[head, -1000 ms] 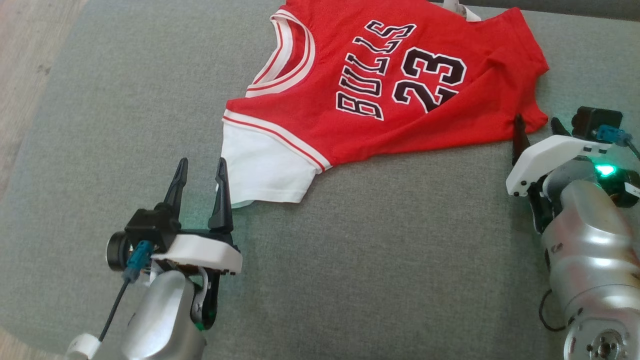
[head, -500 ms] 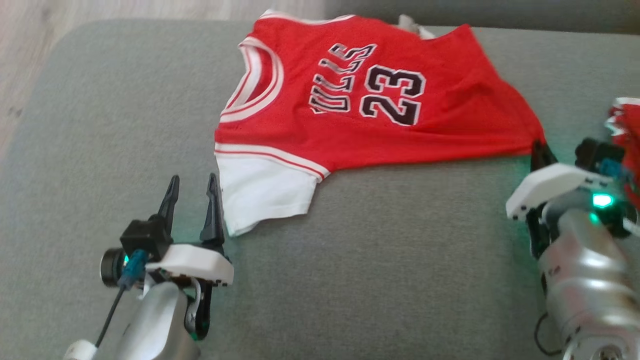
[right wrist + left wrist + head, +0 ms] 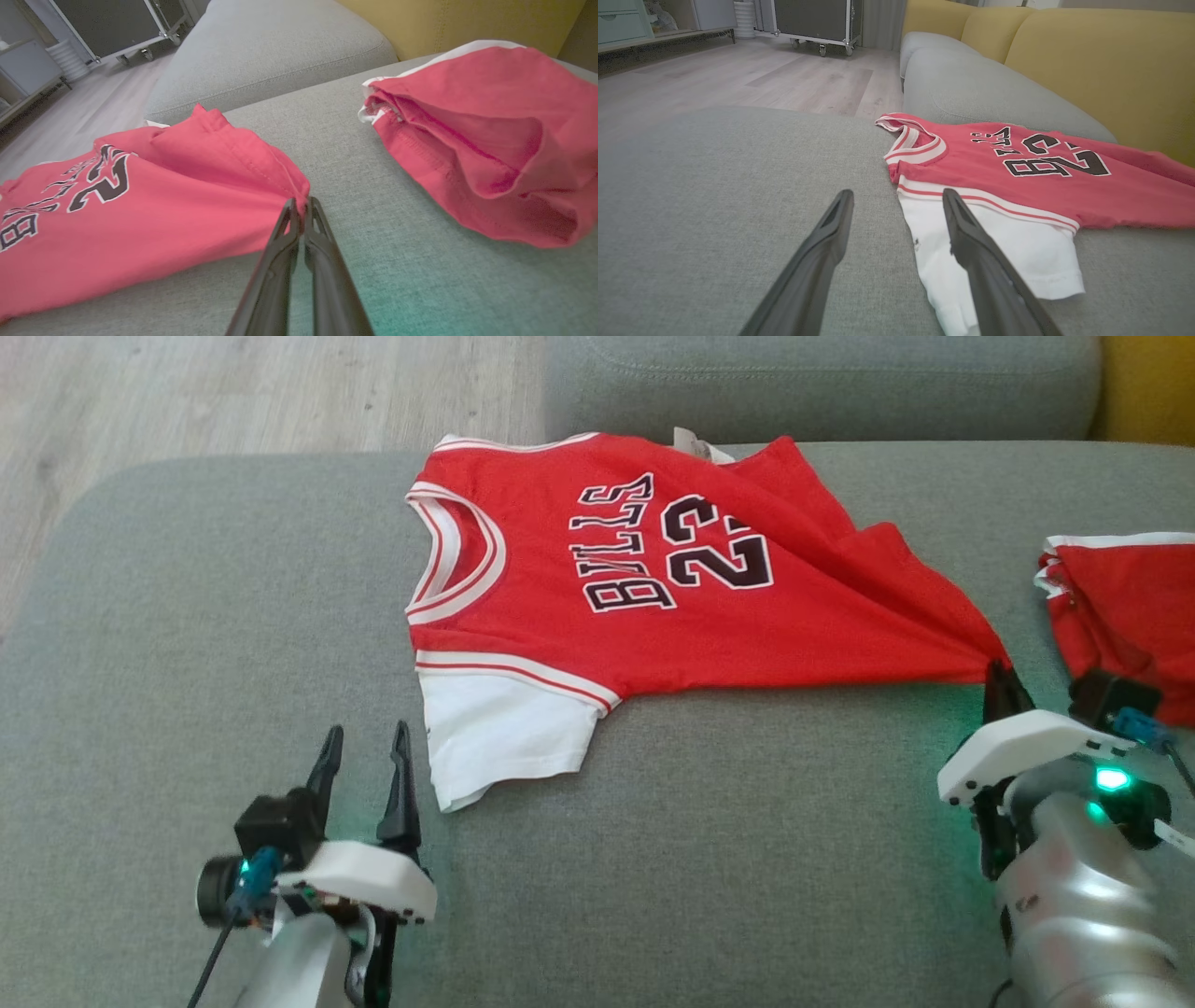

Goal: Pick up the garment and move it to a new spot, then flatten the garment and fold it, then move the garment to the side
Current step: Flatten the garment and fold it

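Note:
The garment (image 3: 653,607) is a red jersey with a white sleeve and black "BULLS 23" lettering, lying spread on the grey cushion (image 3: 187,644). My right gripper (image 3: 997,670) is shut on the jersey's lower hem corner, which the right wrist view shows pinched between the closed fingers (image 3: 301,205). The cloth (image 3: 140,205) is stretched toward that corner. My left gripper (image 3: 366,747) stands open just left of the white sleeve (image 3: 499,737); in the left wrist view its right finger (image 3: 971,238) overlaps the sleeve's (image 3: 999,252) edge, and nothing lies between the fingers.
A second red garment (image 3: 1125,607) with white trim lies bunched at the right, close behind my right wrist, also seen as a red heap (image 3: 486,135). A grey cushion (image 3: 822,383) and yellow backrest (image 3: 1101,56) rise beyond; wooden floor (image 3: 233,392) lies to the left.
My right gripper has shut on the jersey's hem corner and drawn the cloth taut toward it. The head camera has tilted up, revealing the second garment. The left gripper stays open beside the sleeve.

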